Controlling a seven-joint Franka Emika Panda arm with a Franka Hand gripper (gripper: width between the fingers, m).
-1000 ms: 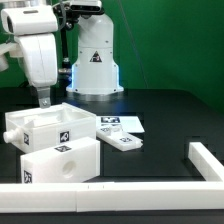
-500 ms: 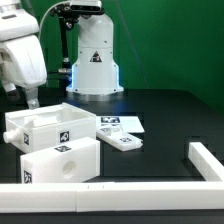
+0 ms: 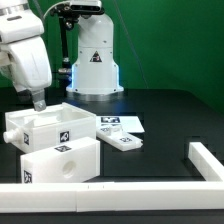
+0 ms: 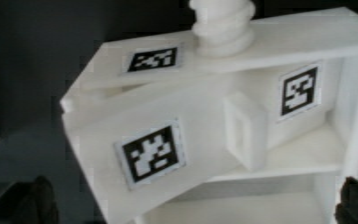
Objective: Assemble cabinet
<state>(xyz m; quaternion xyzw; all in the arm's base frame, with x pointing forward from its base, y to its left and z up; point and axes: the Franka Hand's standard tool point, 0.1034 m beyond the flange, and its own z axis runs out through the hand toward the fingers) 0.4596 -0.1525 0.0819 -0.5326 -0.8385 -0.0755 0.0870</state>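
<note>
Step in hand, as judged: approach for a first grasp; no cabinet parts appeared joined, so assembly stood near its start.

The gripper (image 3: 37,99) hovered above the far edge of the cabinet body (image 3: 45,125) at the exterior view's left, not touching it; its fingers were spread wide, each dark fingertip (image 4: 12,196) sitting at an opposite edge of the wrist view with nothing between them but the part below; nothing was held.

The cabinet body was an open-topped white plastic box, thin-walled and square-cornered, with a smooth matte surface; printed black-and-white marker tags (image 4: 153,152) sat flat on its faces; a rounded white peg (image 4: 220,18) stood out from one edge.

A second boxy part (image 3: 62,160), closed and blocky, lay just in front of it, close against the long low rail (image 3: 130,188); whether the two parts touched could not be told.

A small flat part (image 3: 122,141) lay partly on the marker board (image 3: 130,123), well apart from the gripper; the black table (image 3: 165,110) looked dull and even; the robot base (image 3: 95,60) stood behind.

Next move, as judged: lower the spread fingers to straddle one wall of the cabinet body, squarely, then close; smooth plastic may slip if gripped off-centre.
</note>
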